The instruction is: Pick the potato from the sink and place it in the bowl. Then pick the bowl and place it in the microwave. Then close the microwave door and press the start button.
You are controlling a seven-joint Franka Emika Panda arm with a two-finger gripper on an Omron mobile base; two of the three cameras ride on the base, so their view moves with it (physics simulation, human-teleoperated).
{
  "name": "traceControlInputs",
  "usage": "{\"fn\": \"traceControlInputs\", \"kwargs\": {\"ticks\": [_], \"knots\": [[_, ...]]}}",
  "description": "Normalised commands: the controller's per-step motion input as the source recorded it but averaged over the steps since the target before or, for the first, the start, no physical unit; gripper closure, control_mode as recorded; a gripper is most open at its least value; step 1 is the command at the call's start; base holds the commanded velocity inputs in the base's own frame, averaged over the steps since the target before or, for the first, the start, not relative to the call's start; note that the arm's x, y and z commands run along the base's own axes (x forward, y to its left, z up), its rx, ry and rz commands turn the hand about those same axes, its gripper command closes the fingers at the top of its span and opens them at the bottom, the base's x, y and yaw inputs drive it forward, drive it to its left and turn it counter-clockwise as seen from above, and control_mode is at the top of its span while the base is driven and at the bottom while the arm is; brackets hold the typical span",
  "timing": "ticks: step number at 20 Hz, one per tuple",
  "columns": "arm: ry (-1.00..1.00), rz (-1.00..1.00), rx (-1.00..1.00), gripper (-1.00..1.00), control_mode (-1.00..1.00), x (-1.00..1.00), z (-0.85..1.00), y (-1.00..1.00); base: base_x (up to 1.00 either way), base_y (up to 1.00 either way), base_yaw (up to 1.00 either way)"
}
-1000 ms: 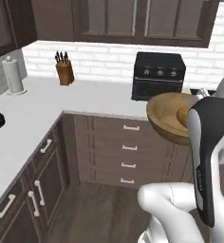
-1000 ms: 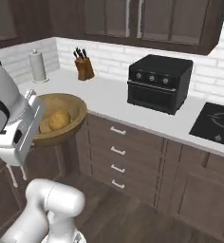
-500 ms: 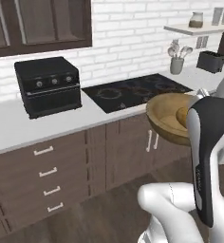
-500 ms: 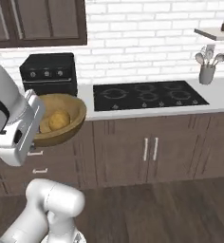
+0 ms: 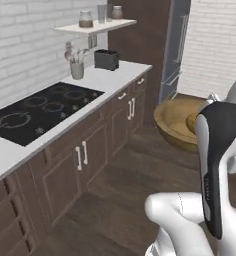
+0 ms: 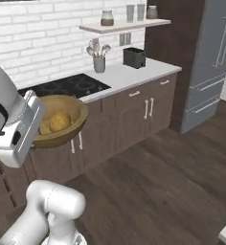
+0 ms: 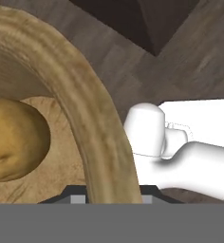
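Observation:
The tan wooden bowl (image 6: 62,133) hangs in the air in front of the arm, and my gripper (image 6: 37,125) is shut on its thick rim (image 7: 88,123). Inside it lies the yellowish-brown potato (image 6: 60,121), which looms large at the left of the hand view (image 7: 14,140). My dark fingertips (image 7: 76,194) show at the bottom of the hand view, clamped on either side of the rim. From the left base view the bowl (image 5: 172,122) is partly covered by the arm. The sink and the microwave are out of view.
A black cooktop (image 5: 35,110) lies in the white counter, beside a utensil holder (image 6: 99,60) and a dark toaster (image 6: 134,57). Above them is a shelf (image 6: 124,25) with jars. A tall grey fridge (image 6: 213,62) stands past the counter's end. Dark wood floor (image 6: 158,191) stretches ahead.
The whole picture has swept sideways as the base turned: the knobbed oven has left the view, and the cooktop, shelf and fridge have come in. The bowl with the potato stays gripped.

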Motion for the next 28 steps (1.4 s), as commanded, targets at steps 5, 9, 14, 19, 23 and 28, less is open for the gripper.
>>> {"fn": "traceControlInputs", "kwargs": {"ticks": [5, 9, 14, 19, 23, 28], "knots": [[0.00, 0.00, 0.00, 1.00, 1.00, 0.00, 0.00, 0.00, 0.00, 0.00, -0.69], [0.00, 0.00, 0.00, 1.00, 1.00, 0.00, 0.00, 0.00, 0.03, 0.08, -0.69], [0.00, 0.00, 0.00, 1.00, 1.00, 0.00, 0.00, 0.00, 0.02, 0.01, -0.70], [0.00, 0.00, 0.00, 1.00, 1.00, 0.00, 0.00, 0.00, 0.00, -0.12, -0.71], [0.00, 0.00, 0.00, 1.00, 1.00, 0.00, 0.00, 0.00, 0.00, -0.27, -0.66], [0.00, 0.00, 0.00, 1.00, 1.00, 0.00, 0.00, 0.00, 0.00, -0.31, -0.64]]}}
